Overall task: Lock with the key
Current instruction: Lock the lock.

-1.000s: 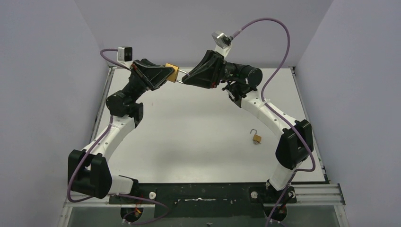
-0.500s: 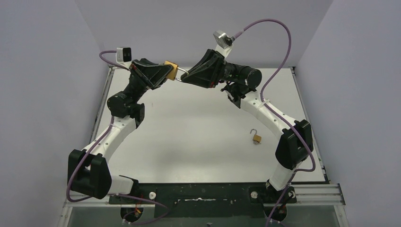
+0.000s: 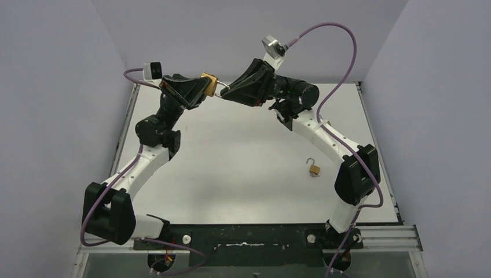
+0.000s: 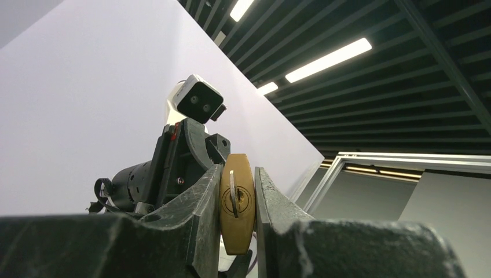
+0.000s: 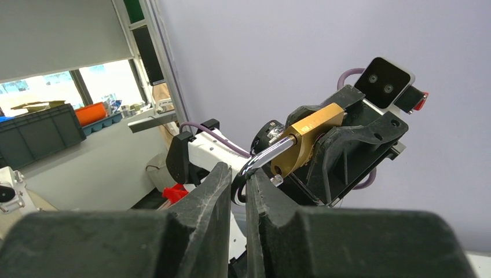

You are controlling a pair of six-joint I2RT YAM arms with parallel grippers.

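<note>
A brass padlock (image 3: 208,79) hangs in the air between both arms at the back of the table. My left gripper (image 3: 200,90) is shut on its body; in the left wrist view the padlock (image 4: 237,226) sits squeezed between the two fingers. The key (image 4: 233,194) stands edge-on in the keyhole. My right gripper (image 3: 227,92) is shut on the silver shackle (image 5: 269,155), whose free end stands out of the brass body (image 5: 312,136). My right gripper (image 5: 238,174) pinches the shackle's bend.
A second small brass padlock (image 3: 314,168) with its shackle open lies on the white table (image 3: 243,174) at the right. Grey walls enclose the table on three sides. Purple cables loop over both arms.
Both grippers and the padlock between them have shifted slightly up and toward the back. The grips have not changed.
</note>
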